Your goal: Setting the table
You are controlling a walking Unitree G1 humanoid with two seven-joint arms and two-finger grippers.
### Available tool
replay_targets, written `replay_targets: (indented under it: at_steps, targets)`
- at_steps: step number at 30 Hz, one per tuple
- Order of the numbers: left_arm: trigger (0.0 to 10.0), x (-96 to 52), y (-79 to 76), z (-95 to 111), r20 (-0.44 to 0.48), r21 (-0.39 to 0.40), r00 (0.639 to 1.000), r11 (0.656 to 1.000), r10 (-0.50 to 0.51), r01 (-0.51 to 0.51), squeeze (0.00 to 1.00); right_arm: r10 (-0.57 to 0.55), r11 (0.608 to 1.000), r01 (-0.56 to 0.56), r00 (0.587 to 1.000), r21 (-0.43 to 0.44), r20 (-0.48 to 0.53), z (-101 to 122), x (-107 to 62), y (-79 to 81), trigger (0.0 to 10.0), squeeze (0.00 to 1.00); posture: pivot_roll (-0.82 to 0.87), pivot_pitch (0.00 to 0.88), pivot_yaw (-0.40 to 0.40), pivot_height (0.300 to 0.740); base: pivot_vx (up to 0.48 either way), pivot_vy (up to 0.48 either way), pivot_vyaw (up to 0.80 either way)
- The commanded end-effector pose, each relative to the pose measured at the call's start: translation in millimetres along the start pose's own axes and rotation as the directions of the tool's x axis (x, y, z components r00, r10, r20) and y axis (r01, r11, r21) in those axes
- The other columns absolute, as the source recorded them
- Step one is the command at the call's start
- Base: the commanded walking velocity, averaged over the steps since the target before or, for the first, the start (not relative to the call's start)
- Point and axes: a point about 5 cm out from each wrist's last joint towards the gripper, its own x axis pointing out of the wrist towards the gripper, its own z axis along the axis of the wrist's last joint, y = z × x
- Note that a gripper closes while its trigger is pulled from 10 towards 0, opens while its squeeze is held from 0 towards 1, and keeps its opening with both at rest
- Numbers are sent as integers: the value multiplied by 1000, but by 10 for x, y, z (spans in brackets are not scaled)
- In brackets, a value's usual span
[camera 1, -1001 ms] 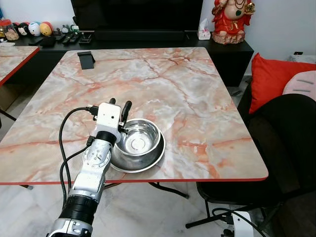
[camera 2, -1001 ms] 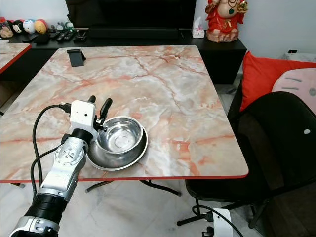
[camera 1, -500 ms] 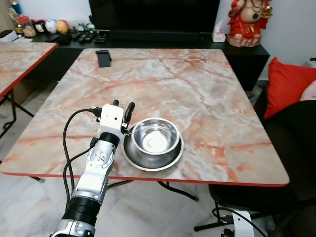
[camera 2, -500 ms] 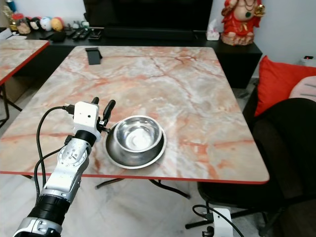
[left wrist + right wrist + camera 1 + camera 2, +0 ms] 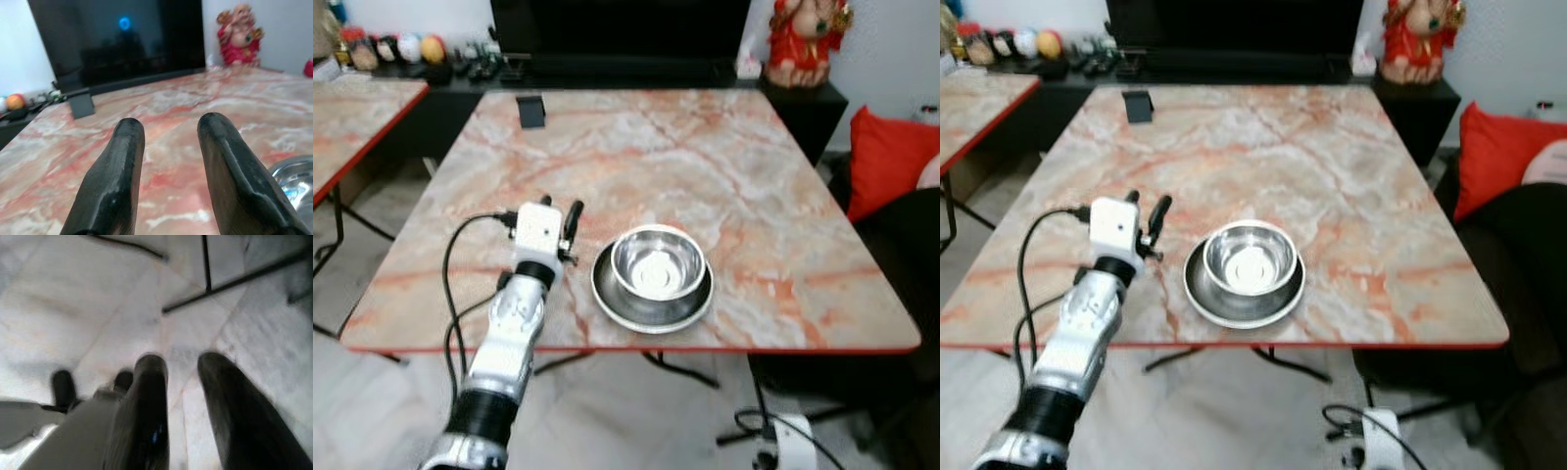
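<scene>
A steel bowl point(image 5: 658, 264) sits inside a steel plate point(image 5: 652, 296) near the front edge of the marble table point(image 5: 705, 166). My left gripper point(image 5: 560, 212) hovers over the table just left of the plate, apart from it, fingers open and empty. In the left wrist view its two black fingers point(image 5: 115, 181) frame bare marble, with the bowl's rim point(image 5: 293, 171) off to one side. My right gripper point(image 5: 182, 367) hangs idle over the floor, fingers open, holding nothing.
A small black stand point(image 5: 530, 110) rests at the table's far left corner. A second marble table point(image 5: 352, 117) stands to the left. A dark chair point(image 5: 1538, 255) with a red cushion point(image 5: 886, 157) is to the right. A TV console with a red figurine point(image 5: 798, 44) lies behind.
The camera has shifted, so the scene sits further right in view. My left gripper has drawn away from the plate's rim, leaving a gap. Bowl and plate stay put.
</scene>
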Motion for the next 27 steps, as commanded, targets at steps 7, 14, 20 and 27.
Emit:
replay_targets:
  at_steps: [7, 14, 20, 27]
  targets:
    - [10000, 12, 48, 82, 25, 20, 1000, 1000, 11, -11, 0, 3, 1000, -3, 1000, -16, 2, 13, 3, 10, 10000, 0, 76, 0, -9, 740, 0, 286, 0]
    - [10000, 21, 24, 93, 28, 19, 1000, 1000, 9, -9, 0, 6, 999, -6, 1000, -35, 2, 21, 4, 6, 10000, 0, 73, 0, -11, 740, 0, 286, 0]
    - [10000, 15, 27, 96, 26, 20, 1000, 1000, 11, -11, 0, 6, 999, -6, 1000, -39, 4, 28, 4, 2, 10000, 0, 72, 0, -12, 740, 0, 287, 0]
    - [10000, 20, 44, 104, 28, 22, 999, 1000, 20, -20, 0, 9, 999, -8, 1000, -49, 5, 36, 5, 1, 10000, 0, 75, 0, -16, 740, 0, 288, 57]
